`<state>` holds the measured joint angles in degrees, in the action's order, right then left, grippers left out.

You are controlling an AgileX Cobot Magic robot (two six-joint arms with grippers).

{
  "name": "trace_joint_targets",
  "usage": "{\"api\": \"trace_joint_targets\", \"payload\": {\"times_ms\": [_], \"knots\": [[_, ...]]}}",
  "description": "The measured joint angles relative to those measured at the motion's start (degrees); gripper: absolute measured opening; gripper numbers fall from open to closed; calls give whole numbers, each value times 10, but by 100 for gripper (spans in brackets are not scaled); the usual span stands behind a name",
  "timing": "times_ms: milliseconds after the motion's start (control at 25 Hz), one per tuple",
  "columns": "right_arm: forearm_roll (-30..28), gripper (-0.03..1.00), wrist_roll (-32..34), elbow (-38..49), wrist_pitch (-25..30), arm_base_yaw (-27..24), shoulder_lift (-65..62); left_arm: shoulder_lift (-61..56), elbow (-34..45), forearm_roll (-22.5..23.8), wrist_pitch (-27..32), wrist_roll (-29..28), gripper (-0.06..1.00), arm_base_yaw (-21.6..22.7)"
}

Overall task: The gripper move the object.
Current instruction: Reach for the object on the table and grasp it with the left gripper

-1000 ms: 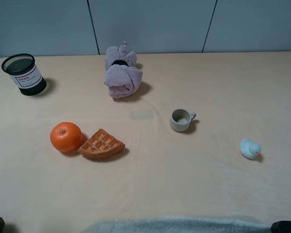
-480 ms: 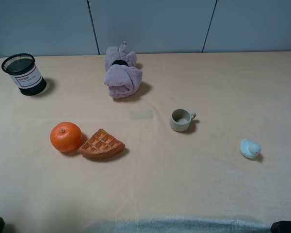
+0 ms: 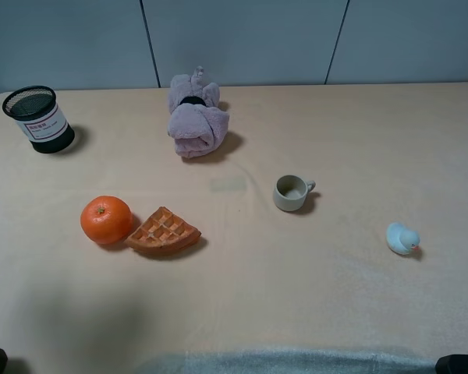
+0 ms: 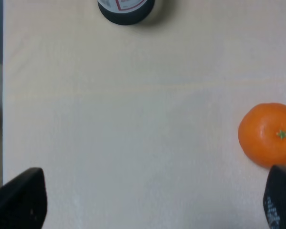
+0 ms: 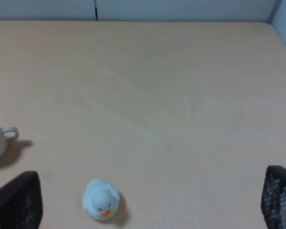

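The black wire-mesh pen cup (image 3: pixel 39 118) with a white label and red marks stands upright at the far left back of the table. Its base also shows at the edge of the left wrist view (image 4: pixel 126 7). My left gripper (image 4: pixel 150 205) is open and empty over bare table, well short of the cup, with the orange (image 4: pixel 268 134) to one side. My right gripper (image 5: pixel 148 200) is open and empty near the toy duck (image 5: pixel 101 199), far from the cup. In the exterior high view only dark bits of the arms show at the bottom corners.
An orange (image 3: pixel 105 220) and a waffle piece (image 3: pixel 163 231) lie front left. A mauve plush toy (image 3: pixel 196 117) sits at the back middle. A small grey-beige mug (image 3: pixel 291 192) stands in the middle, and a pale blue duck (image 3: pixel 401 238) at the right.
Nothing on the table has moved. A faint shadow has spread over the table's front left.
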<state>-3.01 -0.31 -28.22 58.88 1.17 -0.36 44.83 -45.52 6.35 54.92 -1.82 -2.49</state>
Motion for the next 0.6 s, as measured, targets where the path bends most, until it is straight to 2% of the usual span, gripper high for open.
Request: {"api": "trace_joint_targets", "payload": {"times_ms": [600], "knots": [[0,69,0,0,0,0,0,213,-125,16,1,-17,89,0]]}}
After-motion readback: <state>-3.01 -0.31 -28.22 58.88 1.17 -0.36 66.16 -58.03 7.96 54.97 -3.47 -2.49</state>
